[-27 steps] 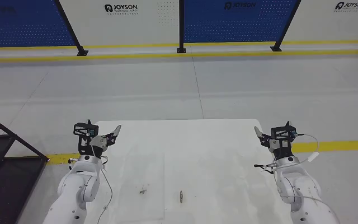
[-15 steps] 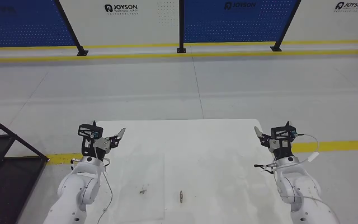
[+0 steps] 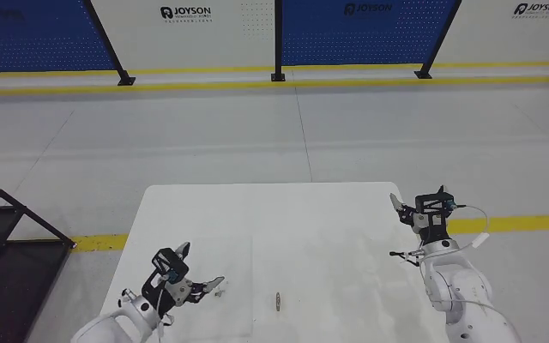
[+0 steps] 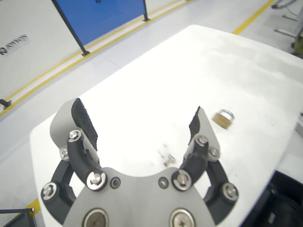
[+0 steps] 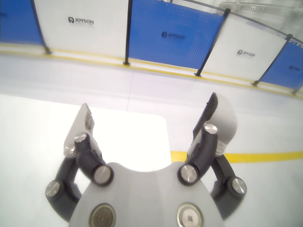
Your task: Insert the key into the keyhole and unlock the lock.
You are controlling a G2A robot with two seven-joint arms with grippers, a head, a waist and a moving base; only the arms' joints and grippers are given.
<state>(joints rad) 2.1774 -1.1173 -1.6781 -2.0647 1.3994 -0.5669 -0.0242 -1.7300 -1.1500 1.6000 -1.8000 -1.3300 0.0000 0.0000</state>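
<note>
Key [image 3: 220, 292]: small, silvery, flat on the white table [image 3: 300, 223], near the edge closest to the robot and left of centre. Too small in the top view for finer detail. In the left wrist view [image 4: 170, 159], on bare tabletop close to the base of one finger.

Lock [image 3: 277, 299]: small padlock, brass body with silver shackle [image 4: 223, 119], standing upright on the same near strip of table. To the right of the key and apart from it. Whether the shackle is latched: cannot tell.

Left gripper [image 3: 199, 267]: over the near left part of the table, just beside the key, one fingertip almost above it. Jaws spread wide [image 4: 138, 114], black ribbed pads [image 4: 84, 121] facing each other with only bare tabletop between them. Nothing pinched.

Right gripper [image 3: 418, 199]: at the table's right edge, towards the far corner, well apart from key and lock. Jaws spread [image 5: 149, 105], nothing held. Table corner and floor visible between the fingers.

Surroundings: pale grey floor with yellow lines [image 3: 274, 84]; a fence of blue and white panels [image 3: 360, 30] on black posts at the far side; a black frame [image 3: 26, 225] beside the table's left side.
</note>
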